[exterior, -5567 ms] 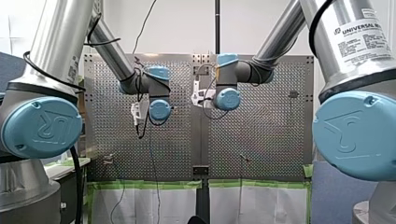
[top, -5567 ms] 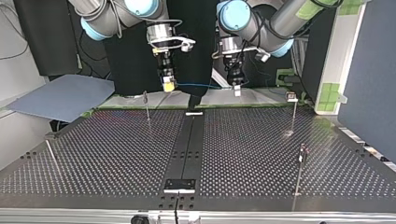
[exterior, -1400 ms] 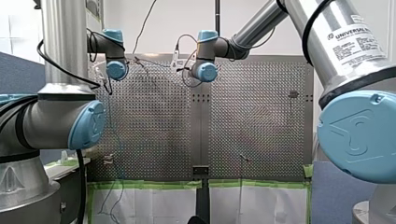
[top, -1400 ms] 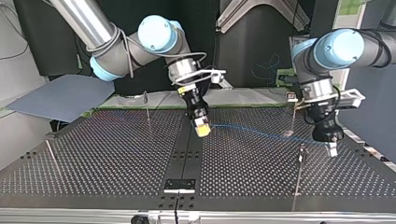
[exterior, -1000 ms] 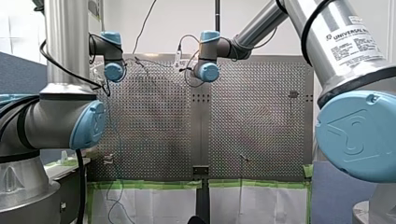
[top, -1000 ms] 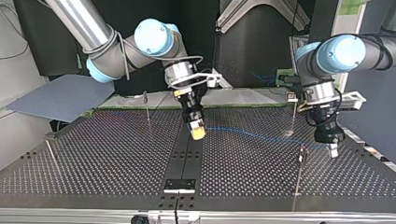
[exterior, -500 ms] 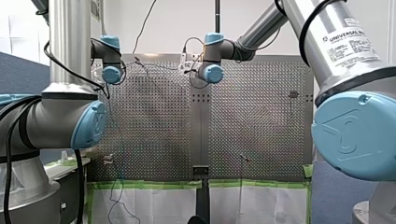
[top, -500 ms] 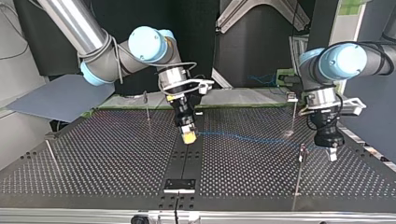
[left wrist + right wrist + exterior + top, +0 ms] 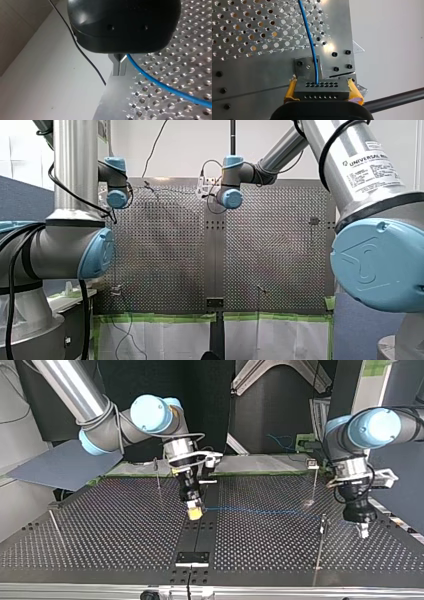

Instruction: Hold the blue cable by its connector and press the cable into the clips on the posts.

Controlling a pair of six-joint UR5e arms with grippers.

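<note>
While my right gripper (image 9: 322,88) clamps the connector (image 9: 323,93), my left gripper (image 9: 119,71) pinches the blue cable (image 9: 162,85) taut for clipping.

- Front view: set between the arms (image 9: 75,180), facing out over the perforated table (image 9: 165,250), at a distance.
- Top view: set high across the table, facing back at the arms. It shares the whole table with the front view.
- Left wrist view: close behind my left tool (image 9: 119,68), at a table edge.
- Right wrist view: close behind my right tool (image 9: 321,85) and the connector (image 9: 322,93).
- Both wrist views share the blue cable (image 9: 160,83).
</note>
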